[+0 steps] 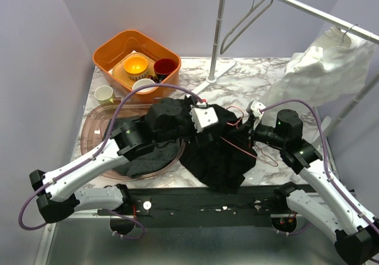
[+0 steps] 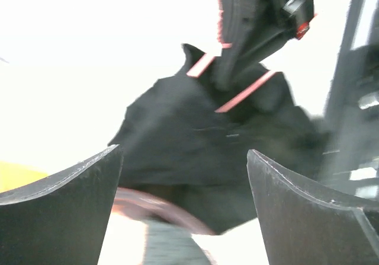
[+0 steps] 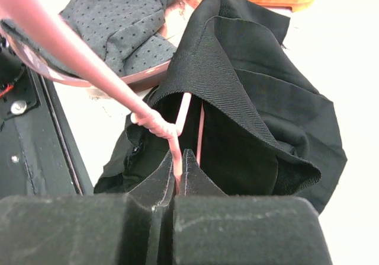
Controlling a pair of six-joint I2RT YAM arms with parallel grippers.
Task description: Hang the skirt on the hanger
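The black skirt [image 1: 216,155] lies crumpled on the marble table between the two arms. A pink wire hanger [image 3: 148,120] reaches into its folded waist opening, and my right gripper [image 3: 180,155] is shut on the hanger's wire just below the twisted neck. In the top view the right gripper [image 1: 251,121] sits at the skirt's right edge, with pink wire [image 1: 267,158] trailing beside it. My left gripper [image 2: 183,152] is open with nothing between its fingers, facing the skirt [image 2: 201,134] from its upper left side [image 1: 204,120]. The skirt [image 3: 254,99] hides most of the hanger.
A pink oval tray [image 1: 95,128] holding a grey dotted cloth [image 1: 151,161] lies left of the skirt. Behind it stand an orange tub [image 1: 112,54] of bowls and a small cup [image 1: 104,93]. A clothes rack pole [image 1: 218,34], an empty hanger [image 1: 246,19] and a white garment [image 1: 323,69] are at the back right.
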